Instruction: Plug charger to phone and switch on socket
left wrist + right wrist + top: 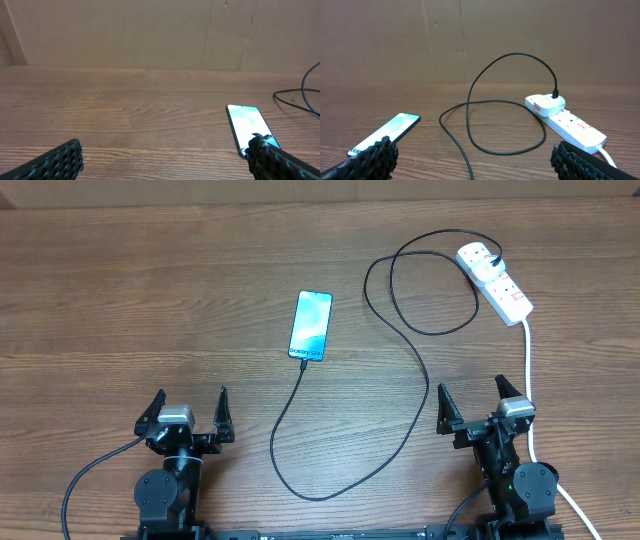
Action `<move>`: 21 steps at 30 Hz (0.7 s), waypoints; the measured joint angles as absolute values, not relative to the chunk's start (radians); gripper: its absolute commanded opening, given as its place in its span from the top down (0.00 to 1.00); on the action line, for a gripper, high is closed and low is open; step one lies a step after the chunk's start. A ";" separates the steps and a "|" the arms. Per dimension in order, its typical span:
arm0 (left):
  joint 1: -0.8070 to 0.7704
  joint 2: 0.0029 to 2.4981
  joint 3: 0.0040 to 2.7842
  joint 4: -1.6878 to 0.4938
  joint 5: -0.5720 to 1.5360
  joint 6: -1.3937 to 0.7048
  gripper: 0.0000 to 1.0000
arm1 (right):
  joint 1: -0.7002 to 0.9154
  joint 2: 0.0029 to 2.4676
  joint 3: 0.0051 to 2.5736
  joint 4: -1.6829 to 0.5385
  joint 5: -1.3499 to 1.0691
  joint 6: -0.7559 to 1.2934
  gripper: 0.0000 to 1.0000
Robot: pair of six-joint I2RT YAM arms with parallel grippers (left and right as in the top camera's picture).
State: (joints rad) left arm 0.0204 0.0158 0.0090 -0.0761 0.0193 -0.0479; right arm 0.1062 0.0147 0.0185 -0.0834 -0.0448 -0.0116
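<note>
Right end effector (470, 388) (fingers apart) faces looped black charger (517, 54), teal phone (311, 326).

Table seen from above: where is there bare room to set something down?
The table is barest left of the phone, beyond the open left pincer. A smaller patch sits between the phone and the looping charger. The right side is crowded: charger, socket and white cord, which runs close past the right pincer.
</note>
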 measured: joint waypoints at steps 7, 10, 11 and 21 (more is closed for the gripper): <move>0.020 0.016 0.009 -0.076 0.020 0.002 0.01 | 0.107 0.015 0.019 -0.083 -0.045 -0.012 0.00; 0.020 0.016 0.009 -0.076 0.020 0.012 0.00 | 0.106 0.015 0.019 -0.084 -0.045 -0.012 0.00; 0.020 0.016 0.009 -0.076 0.020 0.014 0.01 | 0.106 0.015 0.019 -0.084 -0.045 -0.012 0.00; 0.020 0.016 0.009 -0.076 0.015 -0.081 0.00 | 0.107 0.015 0.019 -0.083 -0.045 -0.012 0.00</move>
